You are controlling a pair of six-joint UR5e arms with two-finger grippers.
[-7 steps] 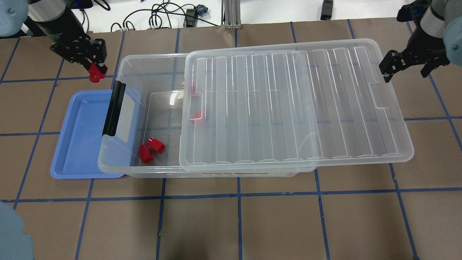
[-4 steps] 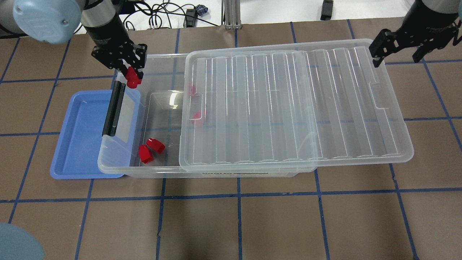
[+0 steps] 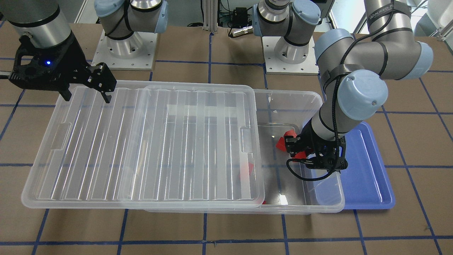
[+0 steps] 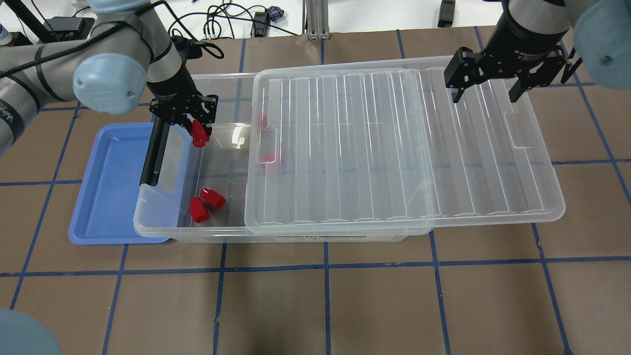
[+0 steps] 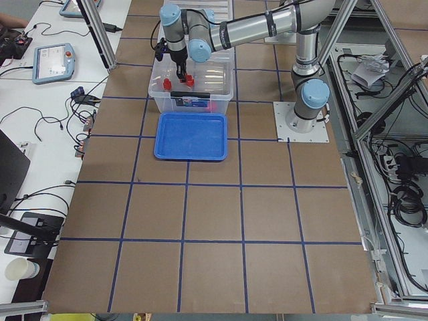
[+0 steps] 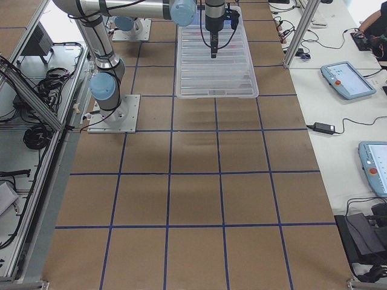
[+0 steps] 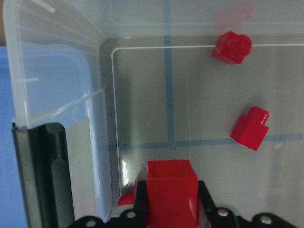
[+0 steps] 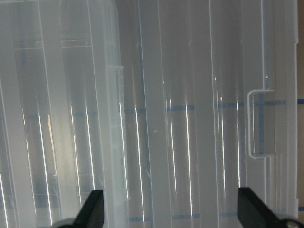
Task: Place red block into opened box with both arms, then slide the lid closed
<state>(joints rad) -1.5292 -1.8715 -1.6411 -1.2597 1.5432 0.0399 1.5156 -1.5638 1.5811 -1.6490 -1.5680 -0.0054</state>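
The clear box (image 4: 207,77) lies across the table, open at its left end. The ribbed lid (image 4: 394,148) covers the remainder and overhangs the right end. My left gripper (image 4: 197,129) is shut on a red block (image 4: 199,135) and hangs over the open end, close to the black clip (image 4: 156,148). In the left wrist view the held red block (image 7: 172,192) sits between the fingers above the box floor. Two red blocks (image 4: 213,197) lie side by side inside the box, and two more show through the lid. My right gripper (image 4: 488,91) stands open above the lid's far right part.
A shallow blue tray (image 4: 108,187) sits beside the box's left end. Cables and an aluminium post lie beyond the far table edge. Brown table with blue tape lines spreads out in front of the box.
My left gripper has carried the red block rightward, from outside the box to over its open end. My right gripper has moved left from beside the lid to above it.
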